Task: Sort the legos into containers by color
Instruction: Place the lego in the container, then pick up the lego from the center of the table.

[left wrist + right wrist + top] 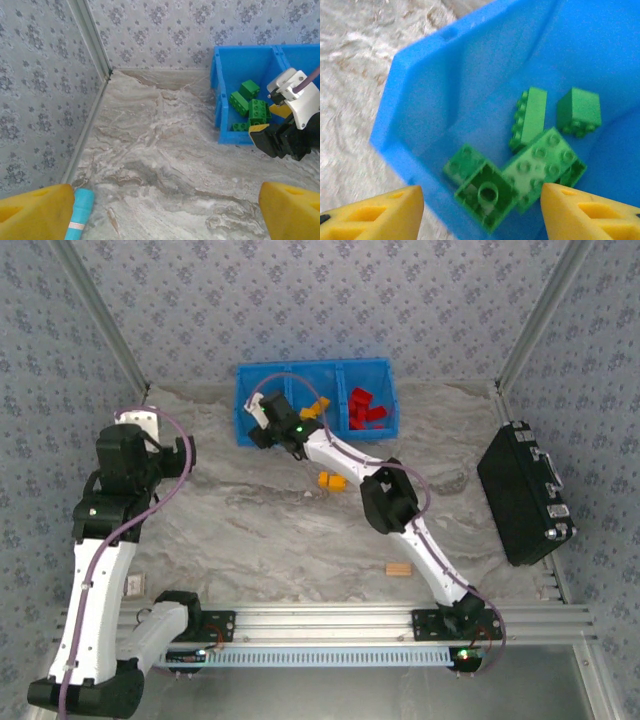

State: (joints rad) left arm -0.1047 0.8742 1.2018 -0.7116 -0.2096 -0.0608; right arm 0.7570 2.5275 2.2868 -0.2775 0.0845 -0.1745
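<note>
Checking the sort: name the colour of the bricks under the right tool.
Green bricks, clearest in right wrist view.

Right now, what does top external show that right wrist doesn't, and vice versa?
Top external adds red bricks in the right compartment of the blue bin, orange bricks on the table, the black case and a wooden block. Right wrist adds the green bricks lying in the left compartment, its fingers apart above them. Both show the bin and the right gripper over it.
</note>
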